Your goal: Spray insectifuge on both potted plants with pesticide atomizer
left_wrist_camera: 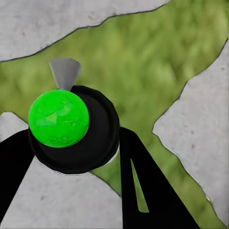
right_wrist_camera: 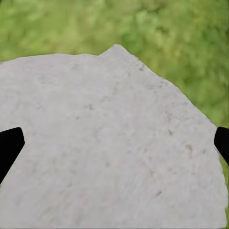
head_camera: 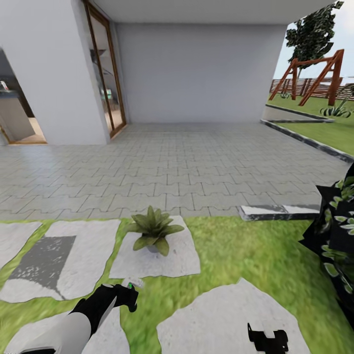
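The pesticide atomizer (left_wrist_camera: 64, 121) sits clamped between the left gripper's (head_camera: 129, 290) fingers (left_wrist_camera: 148, 191), held low over the grass by a stepping stone (head_camera: 157, 255). Just ahead on that stone stands one potted plant (head_camera: 153, 229), near the grey paving (head_camera: 187, 167). The right gripper (head_camera: 268, 339) hovers above another pale slab (right_wrist_camera: 109, 143), fingers spread wide, nothing between them.

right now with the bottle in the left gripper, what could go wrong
The left gripper holds the green-topped black spray bottle with pale grey nozzle well short of the small green-leaved potted plant, so spray may land on the pale stepping stone instead. No whitish specks show on the leaves yet. One potted plant is in view; the second could be missed.
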Tool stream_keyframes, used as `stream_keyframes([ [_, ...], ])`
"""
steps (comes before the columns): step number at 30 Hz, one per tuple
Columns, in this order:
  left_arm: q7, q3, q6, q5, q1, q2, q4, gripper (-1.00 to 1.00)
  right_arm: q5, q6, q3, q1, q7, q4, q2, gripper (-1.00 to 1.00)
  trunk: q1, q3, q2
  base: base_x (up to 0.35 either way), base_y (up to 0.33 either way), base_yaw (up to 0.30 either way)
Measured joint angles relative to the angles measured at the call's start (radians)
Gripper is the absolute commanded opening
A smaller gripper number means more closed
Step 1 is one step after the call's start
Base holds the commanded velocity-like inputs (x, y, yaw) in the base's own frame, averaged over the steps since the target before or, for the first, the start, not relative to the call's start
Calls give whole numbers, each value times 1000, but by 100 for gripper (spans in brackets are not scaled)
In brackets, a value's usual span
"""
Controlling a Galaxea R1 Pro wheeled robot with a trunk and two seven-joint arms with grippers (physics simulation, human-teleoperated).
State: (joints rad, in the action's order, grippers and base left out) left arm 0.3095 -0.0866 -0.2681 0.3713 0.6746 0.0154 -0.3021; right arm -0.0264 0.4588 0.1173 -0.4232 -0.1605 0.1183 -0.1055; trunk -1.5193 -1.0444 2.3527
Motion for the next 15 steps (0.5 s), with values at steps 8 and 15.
stream_keyframes([
  [8,0,0,0,0,0,1,1,-100,0,0,0,0,-1,0,0,100,0,0,0,242,-190,91],
  [15,119,193,-649,1,15,6,-405,-100,0,0,0,0,0,0,-2,100,0,0,0,67,-49,1],
])
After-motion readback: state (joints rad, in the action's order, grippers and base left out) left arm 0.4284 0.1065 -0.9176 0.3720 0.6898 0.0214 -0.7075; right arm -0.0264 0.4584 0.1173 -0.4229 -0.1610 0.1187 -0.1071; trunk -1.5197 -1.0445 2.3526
